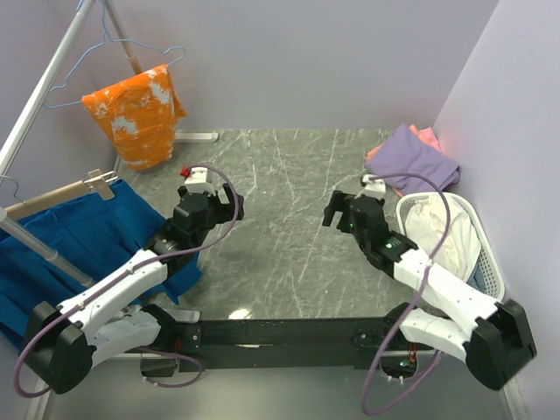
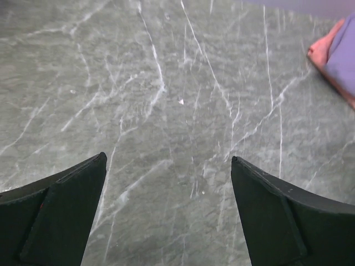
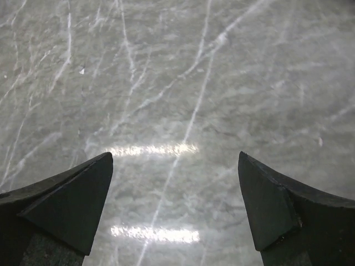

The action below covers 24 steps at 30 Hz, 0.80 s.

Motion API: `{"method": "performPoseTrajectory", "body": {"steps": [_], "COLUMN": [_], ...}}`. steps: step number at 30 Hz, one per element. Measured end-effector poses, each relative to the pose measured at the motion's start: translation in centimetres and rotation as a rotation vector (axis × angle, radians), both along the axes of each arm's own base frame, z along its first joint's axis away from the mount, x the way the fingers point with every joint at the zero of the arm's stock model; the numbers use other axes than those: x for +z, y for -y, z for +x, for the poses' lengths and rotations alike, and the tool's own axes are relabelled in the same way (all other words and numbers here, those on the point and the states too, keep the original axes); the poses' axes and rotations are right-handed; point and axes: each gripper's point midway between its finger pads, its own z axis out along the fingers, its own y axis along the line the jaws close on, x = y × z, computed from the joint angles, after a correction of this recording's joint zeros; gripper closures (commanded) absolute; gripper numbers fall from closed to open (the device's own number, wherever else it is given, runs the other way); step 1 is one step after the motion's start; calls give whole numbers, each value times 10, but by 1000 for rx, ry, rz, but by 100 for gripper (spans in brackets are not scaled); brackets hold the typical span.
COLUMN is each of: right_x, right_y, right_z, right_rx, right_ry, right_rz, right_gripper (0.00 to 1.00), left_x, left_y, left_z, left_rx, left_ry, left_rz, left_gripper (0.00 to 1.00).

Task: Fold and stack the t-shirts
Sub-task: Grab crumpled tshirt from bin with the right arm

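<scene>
A folded purple t-shirt (image 1: 416,159) lies at the table's back right on top of a salmon-pink one (image 1: 428,136); both also show at the right edge of the left wrist view, purple (image 2: 345,55) over pink (image 2: 321,50). A crumpled white t-shirt (image 1: 437,229) fills a white basket (image 1: 491,267) by the right wall. My left gripper (image 1: 232,204) hovers open over bare marble left of centre, its jaws (image 2: 168,160) wide apart with nothing between them. My right gripper (image 1: 336,210) faces it from the right, also open (image 3: 175,158) and empty.
An orange white-splotched garment (image 1: 137,109) hangs on a hanger at the back left. A large blue cloth (image 1: 79,236) hangs from a wooden hanger on the slanted metal rack pole (image 1: 42,92) beside my left arm. Walls close in at the back and right.
</scene>
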Motion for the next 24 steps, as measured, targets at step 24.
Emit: {"method": "performPoseTrajectory", "body": {"steps": [24], "right_x": [34], "right_y": [190], "right_z": [-43], "right_rx": [-750], "right_ry": [90], "right_rz": [-69], "right_gripper": [0], "left_x": [-15], "left_y": [-1], "left_z": [3], "left_rx": [75], "left_ry": [-107], "left_rz": [-33], "left_gripper": [0]}}
